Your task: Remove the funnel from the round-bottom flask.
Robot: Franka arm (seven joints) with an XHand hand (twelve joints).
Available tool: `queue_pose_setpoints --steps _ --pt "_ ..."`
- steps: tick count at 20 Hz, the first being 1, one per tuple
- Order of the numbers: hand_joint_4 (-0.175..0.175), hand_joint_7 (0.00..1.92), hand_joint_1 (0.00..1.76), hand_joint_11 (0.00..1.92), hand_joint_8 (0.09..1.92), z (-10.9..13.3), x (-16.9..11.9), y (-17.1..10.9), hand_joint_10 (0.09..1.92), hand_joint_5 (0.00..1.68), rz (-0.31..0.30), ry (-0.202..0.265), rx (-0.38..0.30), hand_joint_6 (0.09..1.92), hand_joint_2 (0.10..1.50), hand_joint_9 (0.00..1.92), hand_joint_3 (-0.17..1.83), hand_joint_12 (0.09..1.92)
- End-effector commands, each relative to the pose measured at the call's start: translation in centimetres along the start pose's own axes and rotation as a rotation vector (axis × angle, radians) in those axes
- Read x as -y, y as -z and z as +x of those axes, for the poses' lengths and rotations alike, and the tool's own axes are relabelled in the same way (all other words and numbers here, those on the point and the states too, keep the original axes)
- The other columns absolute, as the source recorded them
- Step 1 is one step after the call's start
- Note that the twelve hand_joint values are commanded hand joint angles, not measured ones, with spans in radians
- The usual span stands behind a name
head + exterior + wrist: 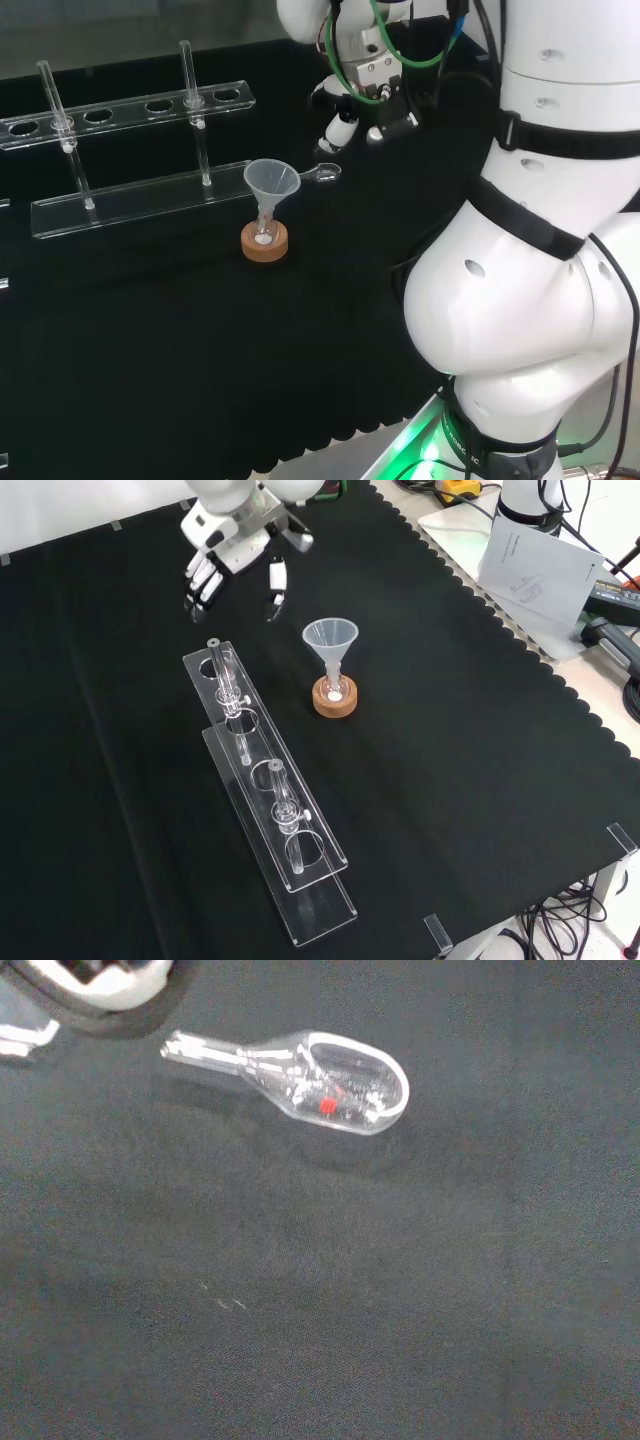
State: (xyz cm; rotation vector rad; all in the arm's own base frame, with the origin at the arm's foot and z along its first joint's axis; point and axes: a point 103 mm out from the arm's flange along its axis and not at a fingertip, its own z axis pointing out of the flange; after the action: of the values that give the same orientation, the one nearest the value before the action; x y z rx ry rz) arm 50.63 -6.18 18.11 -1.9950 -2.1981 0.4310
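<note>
1. Hand [232,558]: in my front view it hangs above the cloth near the view's top, fingers [204,580] pointing down and relaxed, thumb set apart from them, nothing between them. In my head view I see it [362,100] at the top centre, just left of the arm's white links.
2. Clear scoop [325,1085]: my wrist view shows a small clear spoon-shaped piece lying flat on the cloth, with a red speck inside its bowl. In the head view it [326,172] lies just below the hand, between hand and funnel.
3. Funnel [331,645]: it stands upright, stem down in the neck of the round-bottom flask [334,690]. In the front view it sits below and to the right of the hand, apart from it; in the head view it [271,185] is below and left of the hand.
4. Cork ring [265,241]: the stand under the flask, resting on the black cloth [480,740].
5. Clear rack [270,800]: two-tier, holding upright tubes; in the front view it runs from below the hand toward the bottom, left of the funnel.
</note>
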Motion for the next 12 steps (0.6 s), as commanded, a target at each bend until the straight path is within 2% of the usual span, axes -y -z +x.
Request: queue_pose_setpoints --steps 1,8,12 --pt "-0.005 0.18 0.74 0.31 0.64 0.3 5.4 2.9 0.61 0.32 -0.056 -0.051 0.005 0.09 0.63 0.45 0.43 1.32" --pt "-0.006 0.20 0.71 0.30 0.64 2.1 10.0 4.9 0.62 0.32 -0.093 -0.060 -0.006 0.09 0.63 0.48 0.43 1.32" --pt "-0.013 0.18 0.66 0.30 0.63 3.6 12.3 5.5 0.62 0.29 -0.099 -0.021 -0.048 0.09 0.64 0.45 0.41 1.37"
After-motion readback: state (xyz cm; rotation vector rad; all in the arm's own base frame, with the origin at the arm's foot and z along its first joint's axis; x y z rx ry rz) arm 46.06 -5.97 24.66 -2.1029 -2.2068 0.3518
